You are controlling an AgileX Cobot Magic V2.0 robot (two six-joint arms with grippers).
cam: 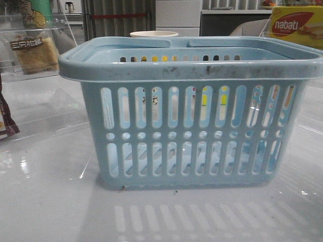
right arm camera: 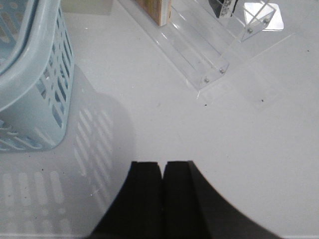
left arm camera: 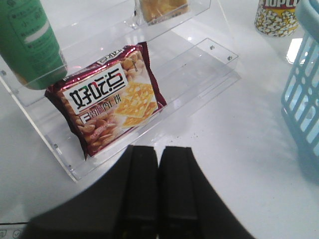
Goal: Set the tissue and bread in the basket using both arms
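Basket (cam: 192, 126) stands at the middle of the table (cam: 45, 201) in the front view, upright. Bread (cam: 34, 53) sits on a clear shelf (cam: 30, 75) at the far left corner; a yellow nabati box (cam: 297, 26) stands at the far right corner.

Left wrist view: left tool (left arm camera: 158, 164) clenched, grasping nothing, above bare table before a dark red snack packet (left arm camera: 112, 99).

Right wrist view: right tool (right arm camera: 162, 179) clenched, grasping nothing, beside the basket. Tissue not identifiable.
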